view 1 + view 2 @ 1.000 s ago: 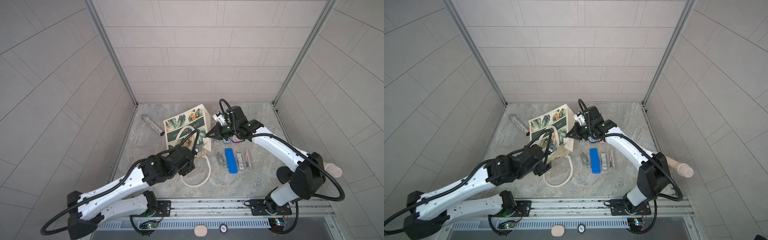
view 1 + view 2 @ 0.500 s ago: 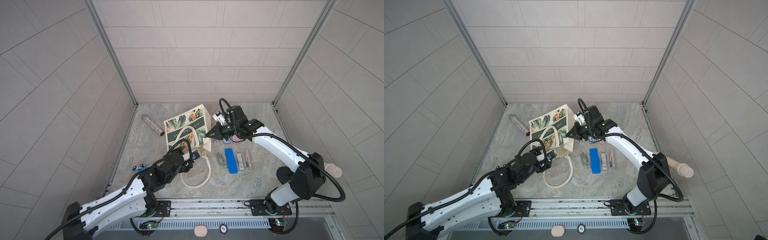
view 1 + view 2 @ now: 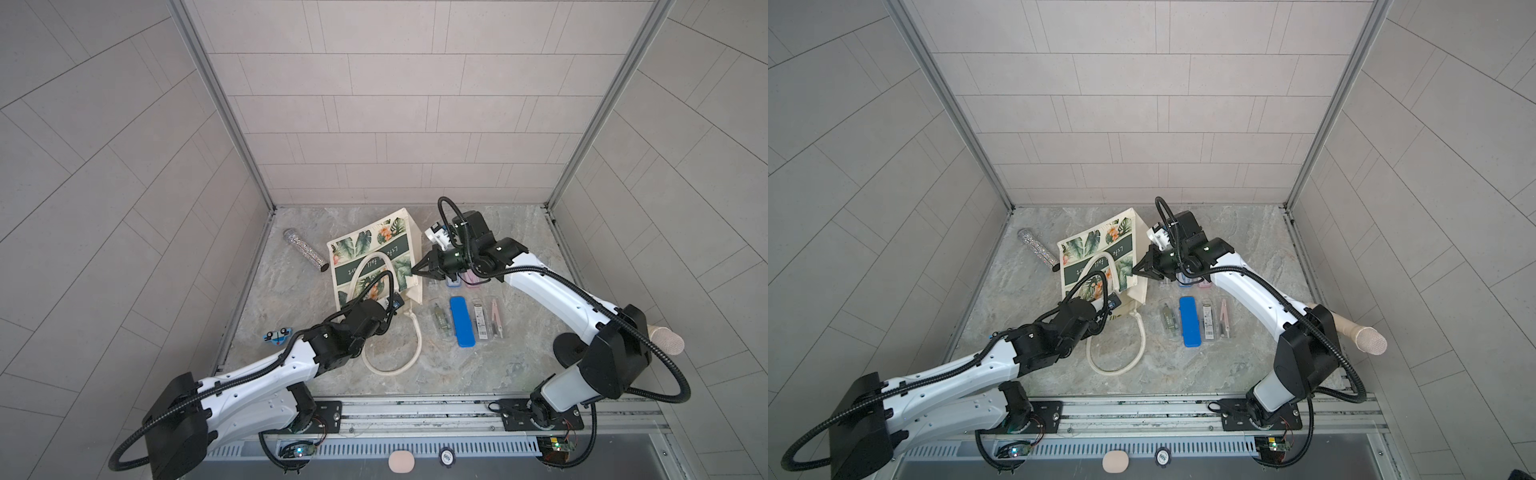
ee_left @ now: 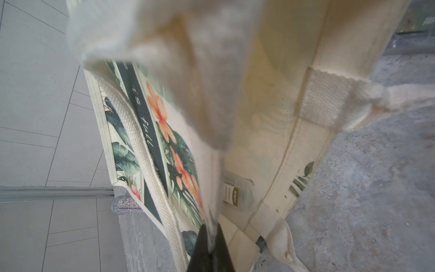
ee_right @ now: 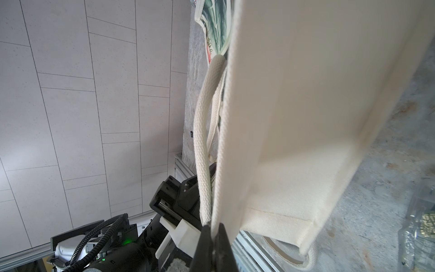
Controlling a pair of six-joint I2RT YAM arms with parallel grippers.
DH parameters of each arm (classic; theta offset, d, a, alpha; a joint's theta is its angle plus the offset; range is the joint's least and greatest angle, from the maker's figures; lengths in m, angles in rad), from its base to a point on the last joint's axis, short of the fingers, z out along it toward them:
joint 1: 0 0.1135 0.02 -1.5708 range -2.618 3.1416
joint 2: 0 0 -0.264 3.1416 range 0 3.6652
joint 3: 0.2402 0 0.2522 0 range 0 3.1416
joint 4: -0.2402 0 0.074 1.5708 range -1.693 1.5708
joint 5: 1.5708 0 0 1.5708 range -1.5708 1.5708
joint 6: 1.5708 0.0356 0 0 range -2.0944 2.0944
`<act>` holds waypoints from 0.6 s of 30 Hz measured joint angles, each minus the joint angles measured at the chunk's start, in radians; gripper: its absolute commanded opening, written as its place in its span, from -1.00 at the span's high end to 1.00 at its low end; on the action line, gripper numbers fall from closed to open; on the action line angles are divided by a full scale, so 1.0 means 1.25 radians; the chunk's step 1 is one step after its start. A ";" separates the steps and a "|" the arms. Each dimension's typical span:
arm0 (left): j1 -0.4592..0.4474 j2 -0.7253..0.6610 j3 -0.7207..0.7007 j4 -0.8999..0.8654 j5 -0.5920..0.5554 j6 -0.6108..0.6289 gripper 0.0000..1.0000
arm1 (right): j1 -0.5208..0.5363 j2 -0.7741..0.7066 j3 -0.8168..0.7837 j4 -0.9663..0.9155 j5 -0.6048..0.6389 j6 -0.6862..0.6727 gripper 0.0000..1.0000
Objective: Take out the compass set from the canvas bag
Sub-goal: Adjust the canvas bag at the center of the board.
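Both pairs of jaws clamp the canvas bag (image 3: 371, 252): left gripper (image 4: 210, 238) at its near rim, right gripper (image 5: 213, 237) at its right edge.

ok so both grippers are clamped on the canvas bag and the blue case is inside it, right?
Not inside. The left gripper and right gripper are both shut on the canvas bag, but the blue case lies out on the table beside it, as both top views show.

Lab test cell: tiled walls (image 3: 395, 104), arm rail (image 3: 415, 411)
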 measured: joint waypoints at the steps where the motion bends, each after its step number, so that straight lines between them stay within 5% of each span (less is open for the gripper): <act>1: 0.002 -0.008 0.009 -0.017 0.000 -0.002 1.00 | 0.000 0.000 0.000 0.000 0.000 -0.001 1.00; 7: 0.016 -0.087 0.150 -0.179 -0.005 -0.024 1.00 | -0.002 0.039 0.045 -0.037 0.005 -0.045 0.97; 12: 0.014 -0.124 0.258 -0.274 0.023 -0.075 1.00 | 0.014 0.085 0.062 -0.051 0.011 -0.102 0.35; 18: 0.014 -0.133 0.267 -0.382 0.049 -0.124 1.00 | 0.035 0.049 0.054 -0.105 0.107 -0.227 0.08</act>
